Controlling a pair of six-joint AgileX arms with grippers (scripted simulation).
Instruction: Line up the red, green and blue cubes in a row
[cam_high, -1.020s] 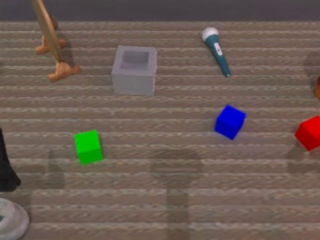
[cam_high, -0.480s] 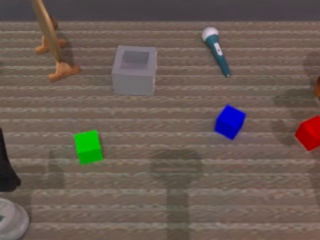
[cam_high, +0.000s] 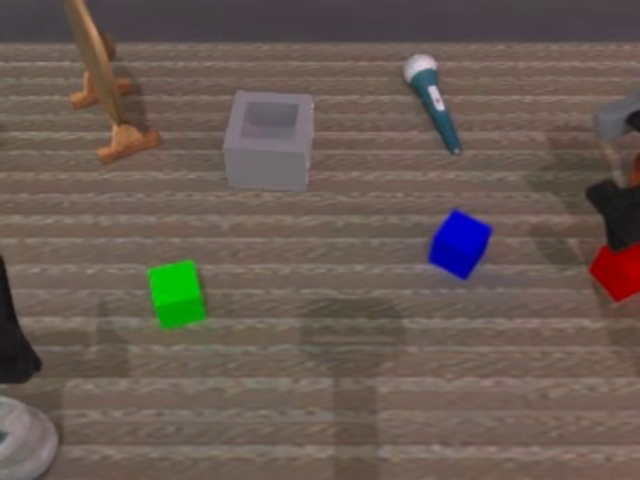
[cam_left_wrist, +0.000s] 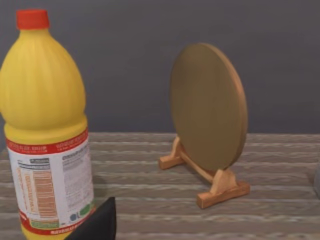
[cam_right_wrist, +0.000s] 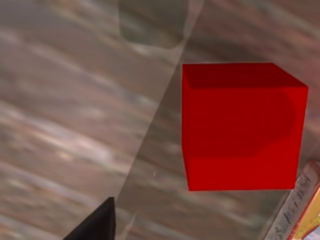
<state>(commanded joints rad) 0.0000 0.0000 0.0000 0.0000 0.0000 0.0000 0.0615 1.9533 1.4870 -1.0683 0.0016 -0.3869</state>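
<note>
- My right gripper (cam_high: 622, 215) is hanging at the desk's right edge, just above the red cube (cam_high: 618, 268); whether its fingers are open or closed I cannot tell.
- In the right wrist view the red cube (cam_right_wrist: 242, 125) is sitting flat on the desk (cam_right_wrist: 60, 100), filling much of the frame, with one dark fingertip (cam_right_wrist: 97, 222) poking in apart from it.
- The blue cube (cam_high: 460, 243) is lying right of centre, turned at an angle, well apart from the red one.
- The green cube (cam_high: 177, 292) is sitting on the left half, well apart from the blue.
- A grey box (cam_high: 268, 140) is standing behind and between green and blue; a microphone (cam_high: 433, 100) is lying near the far edge.
- My left arm (cam_high: 15, 340) is staying out at the left edge; its fingers' state I cannot tell.
- The left wrist view is showing a yellow bottle (cam_left_wrist: 45, 125) and a wooden disc on a stand (cam_left_wrist: 207, 120).
</note>
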